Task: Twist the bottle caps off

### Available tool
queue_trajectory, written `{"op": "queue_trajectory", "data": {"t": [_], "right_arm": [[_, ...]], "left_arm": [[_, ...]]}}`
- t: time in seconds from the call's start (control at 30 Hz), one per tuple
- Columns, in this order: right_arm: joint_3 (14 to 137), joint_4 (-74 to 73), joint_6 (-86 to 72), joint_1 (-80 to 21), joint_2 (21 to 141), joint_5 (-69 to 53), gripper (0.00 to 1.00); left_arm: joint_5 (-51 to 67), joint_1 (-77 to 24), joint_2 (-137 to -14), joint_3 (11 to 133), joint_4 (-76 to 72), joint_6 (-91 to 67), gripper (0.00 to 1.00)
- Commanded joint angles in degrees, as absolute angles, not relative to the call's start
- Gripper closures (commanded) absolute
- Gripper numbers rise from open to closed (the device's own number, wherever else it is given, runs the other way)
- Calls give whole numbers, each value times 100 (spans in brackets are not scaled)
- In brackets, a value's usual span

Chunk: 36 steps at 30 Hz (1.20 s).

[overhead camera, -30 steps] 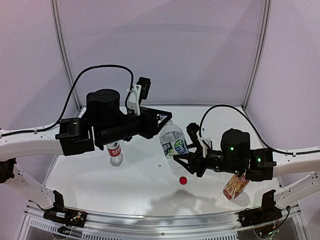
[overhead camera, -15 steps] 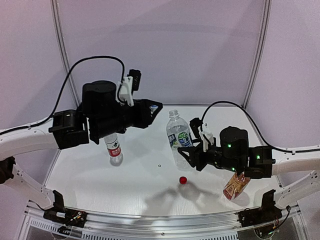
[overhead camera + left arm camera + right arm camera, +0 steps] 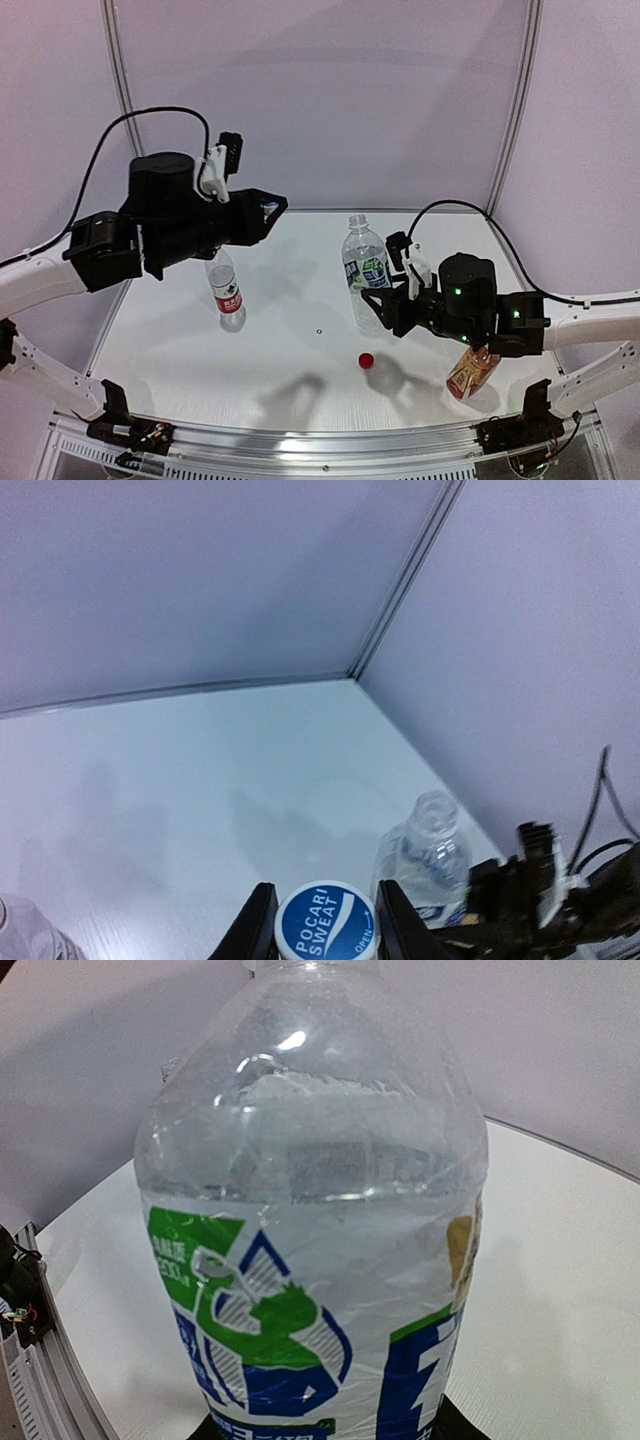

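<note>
The small round blue-and-white plastic cap (image 3: 325, 922) is off its bottle. My left gripper (image 3: 272, 204) pinches it tight between its two black fingers (image 3: 258, 932). It is up in the air, to the left of the clear plastic bottle with the green-blue label (image 3: 365, 268) and higher than its top.

That bottle is held upright in the air above the white table (image 3: 280, 340), and its neck is open. My right gripper (image 3: 388, 308) has its jaws closed part way around the low part of that bottle, from the right side.

The small round red plastic cap (image 3: 367, 359) lies on the table just in front of that bottle, not touching it. The clear plastic bottle with the red label (image 3: 228, 292) stands well to the left of it, under my left arm, so its top is hidden. The plastic bottle of amber drink with the red-gold label (image 3: 472, 372) leans to the right of it, partly under my right arm. Its top is hidden too.
</note>
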<state>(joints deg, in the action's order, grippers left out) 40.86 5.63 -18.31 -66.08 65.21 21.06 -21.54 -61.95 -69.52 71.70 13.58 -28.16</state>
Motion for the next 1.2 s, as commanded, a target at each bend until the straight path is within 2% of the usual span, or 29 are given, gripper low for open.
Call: {"op": "queue_trajectory", "data": {"t": [0.0,0.2,0.53,0.87,1.17], "right_arm": [[3949,617,-1951,-6601,6201,2441,100],[3651,641,-2124,-6601,5609,2961,100],[3375,857,-2158,-6607,5248,3068,100],[3352,853,-2118,-6601,5191,3006,100],[3349,878,-2110,-6602,5211,2925,100]], "left_arm": [[-2611,-6391,-7741,7655,3029,-2860,76],[-2955,-6587,-9125,8320,4146,-3180,72],[-2334,-6440,-10844,8530,3916,-3596,70],[-1871,-6355,-11578,8500,3633,-3769,64],[-1833,-6357,-11597,8481,3621,-3832,51]]}}
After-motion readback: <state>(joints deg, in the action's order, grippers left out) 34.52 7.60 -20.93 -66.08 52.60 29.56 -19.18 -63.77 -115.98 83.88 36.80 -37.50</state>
